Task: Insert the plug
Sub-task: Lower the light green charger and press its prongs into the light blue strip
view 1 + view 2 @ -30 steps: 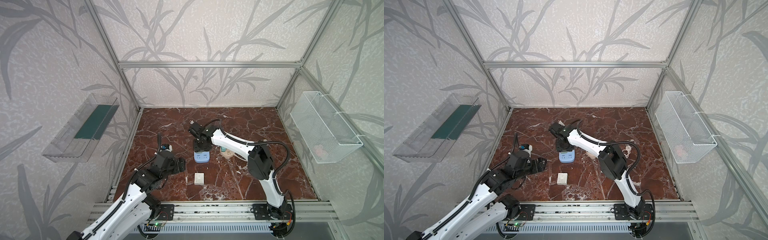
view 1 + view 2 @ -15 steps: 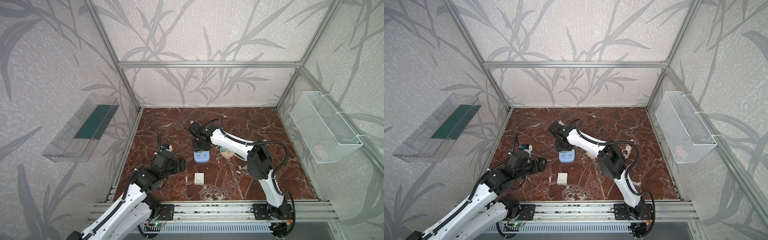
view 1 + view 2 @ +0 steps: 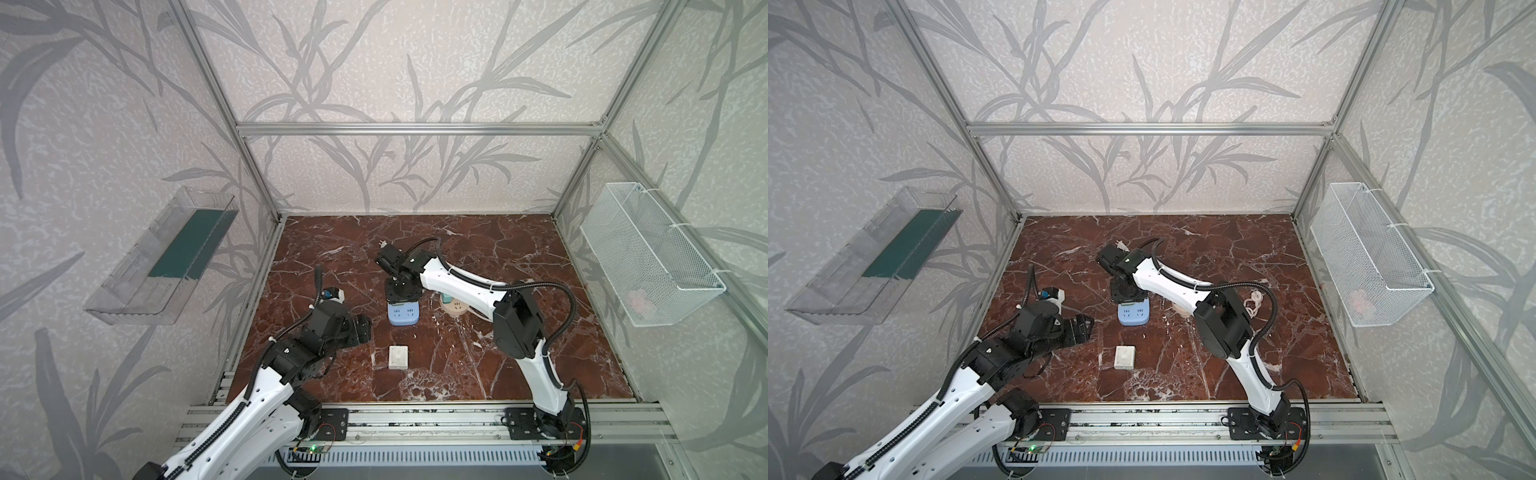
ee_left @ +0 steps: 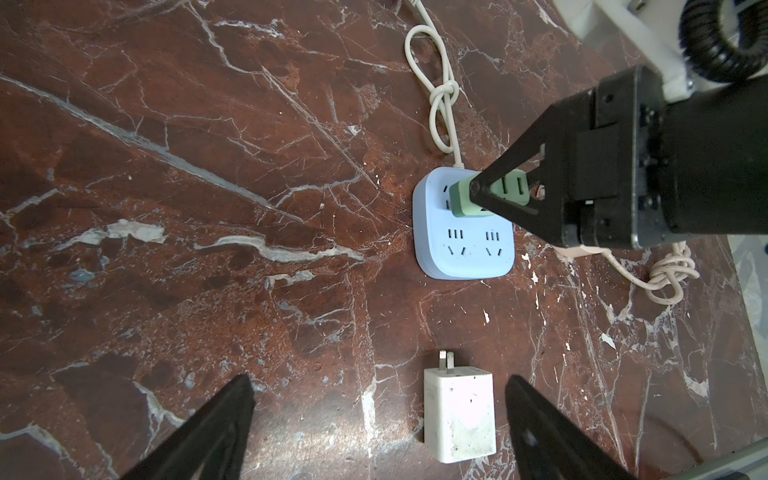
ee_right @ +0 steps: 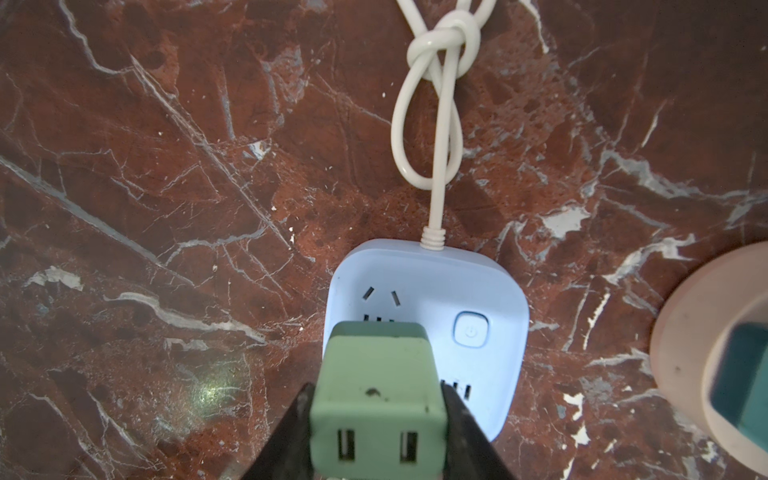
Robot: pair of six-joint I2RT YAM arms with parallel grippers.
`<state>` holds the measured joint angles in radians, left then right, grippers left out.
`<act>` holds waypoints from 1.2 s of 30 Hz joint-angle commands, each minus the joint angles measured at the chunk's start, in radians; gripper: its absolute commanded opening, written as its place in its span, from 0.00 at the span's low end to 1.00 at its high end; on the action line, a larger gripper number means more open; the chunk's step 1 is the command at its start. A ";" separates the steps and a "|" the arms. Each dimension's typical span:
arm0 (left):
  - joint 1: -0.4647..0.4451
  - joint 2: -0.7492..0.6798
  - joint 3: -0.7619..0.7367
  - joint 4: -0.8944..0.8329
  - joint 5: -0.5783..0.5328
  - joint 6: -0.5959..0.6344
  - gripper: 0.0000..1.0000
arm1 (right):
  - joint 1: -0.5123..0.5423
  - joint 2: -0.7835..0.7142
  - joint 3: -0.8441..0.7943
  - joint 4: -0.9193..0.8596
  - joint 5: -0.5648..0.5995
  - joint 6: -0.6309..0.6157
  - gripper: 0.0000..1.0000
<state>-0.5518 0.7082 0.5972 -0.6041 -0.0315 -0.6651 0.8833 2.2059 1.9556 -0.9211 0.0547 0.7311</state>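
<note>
You work on a counter (image 4: 208,166) that looks like polished red-brown stone, glossy, white-veined. The green plug (image 5: 376,374) between the right tool's (image 5: 376,399) matt black fingers (image 5: 291,440) is matt plastic, lightly scuffed. Beneath that tool, the blue power strip (image 5: 457,291) is smooth satin plastic; its white cord (image 5: 442,137) looks smooth and rubbery. The white charger (image 4: 459,419) is dirt-specked plastic.

R gripper (image 5: 376,419) fingers (image 5: 286,444) clamped, pointing down; L gripper (image 4: 378,386) fingers (image 4: 208,432) spread wide.
</note>
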 commanded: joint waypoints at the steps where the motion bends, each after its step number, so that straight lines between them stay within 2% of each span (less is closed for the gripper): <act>1: -0.003 -0.004 -0.010 0.010 -0.008 0.005 0.92 | -0.002 0.030 0.035 -0.038 0.020 -0.013 0.00; 13: -0.003 -0.004 -0.011 0.016 -0.007 0.005 0.92 | 0.001 0.082 0.112 -0.099 0.037 -0.026 0.00; 26: -0.003 -0.014 -0.020 0.023 -0.005 0.007 0.92 | 0.015 0.275 0.399 -0.345 0.054 -0.058 0.00; 36: -0.002 -0.017 -0.028 0.036 -0.004 0.008 0.92 | 0.018 0.296 0.386 -0.368 0.053 -0.056 0.00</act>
<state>-0.5518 0.6952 0.5804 -0.5865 -0.0307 -0.6651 0.8959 2.4592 2.3627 -1.2022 0.0975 0.6830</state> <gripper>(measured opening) 0.919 0.430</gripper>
